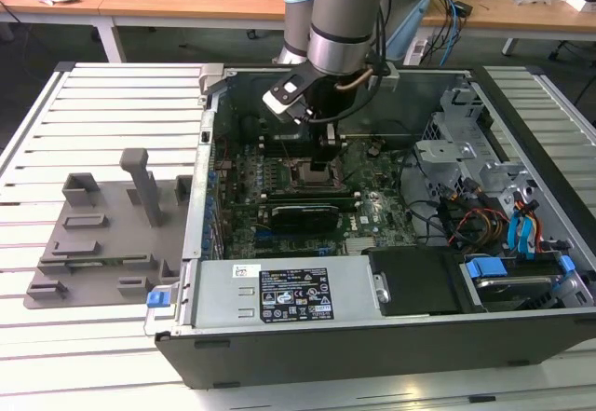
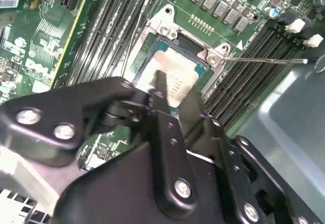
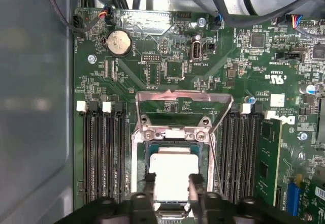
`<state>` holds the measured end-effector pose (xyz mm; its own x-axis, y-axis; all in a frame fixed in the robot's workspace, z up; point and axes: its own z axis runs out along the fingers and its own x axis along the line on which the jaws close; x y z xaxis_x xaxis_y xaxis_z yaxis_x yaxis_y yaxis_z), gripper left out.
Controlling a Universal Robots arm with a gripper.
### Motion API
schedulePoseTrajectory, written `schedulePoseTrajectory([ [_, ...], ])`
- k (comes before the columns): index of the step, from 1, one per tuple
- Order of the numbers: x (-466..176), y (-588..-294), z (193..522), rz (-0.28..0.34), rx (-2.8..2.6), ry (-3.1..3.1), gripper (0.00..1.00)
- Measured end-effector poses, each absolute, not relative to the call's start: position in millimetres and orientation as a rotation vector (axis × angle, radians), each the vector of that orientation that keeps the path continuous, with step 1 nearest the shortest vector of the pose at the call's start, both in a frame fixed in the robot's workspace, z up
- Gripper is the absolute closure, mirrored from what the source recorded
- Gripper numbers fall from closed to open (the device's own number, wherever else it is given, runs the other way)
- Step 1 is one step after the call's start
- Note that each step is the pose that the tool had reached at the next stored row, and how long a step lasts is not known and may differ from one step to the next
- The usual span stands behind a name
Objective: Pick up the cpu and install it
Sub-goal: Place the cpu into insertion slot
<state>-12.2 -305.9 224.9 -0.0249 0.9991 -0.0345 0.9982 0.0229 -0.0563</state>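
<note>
The picking-up part looks done: the claw [image 3: 172, 179] is inside the open computer case [image 1: 199, 197], directly over the socket [image 3: 136, 148] on the motherboard [image 3: 172, 71]. Its two fingers [image 3: 150, 181] stand apart just above the cpu [image 3: 171, 164], so I judge that it has released the chip. In both wrist views the cpu lies within the socket frame, level with it or just above; I cannot tell if it is fully seated. The metal retaining plate [image 3: 180, 97] is folded open and its thin lever [image 2: 264, 60] is free, so the locking remains to be done. The case also holds a long black graphics card [image 1: 303, 213] near the socket. On the desk [image 1: 102, 122], at the exterior view's left, a grey holder [image 1: 93, 253] lies beside the case.
</note>
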Motion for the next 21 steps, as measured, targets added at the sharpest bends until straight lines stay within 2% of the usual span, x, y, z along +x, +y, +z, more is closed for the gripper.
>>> schedulePoseTrajectory([
  [3, -13, -306, 226, 0.1, -2.183, -2.236, 0.83],
  [4, -13, -306, 226, 0.1, -2.183, -2.236, 0.83],
  [5, -13, -306, 228, 0.1, -2.183, -2.236, 0.89],
  [21, -13, -306, 253, 0.1, -2.183, -2.236, 0.89],
])
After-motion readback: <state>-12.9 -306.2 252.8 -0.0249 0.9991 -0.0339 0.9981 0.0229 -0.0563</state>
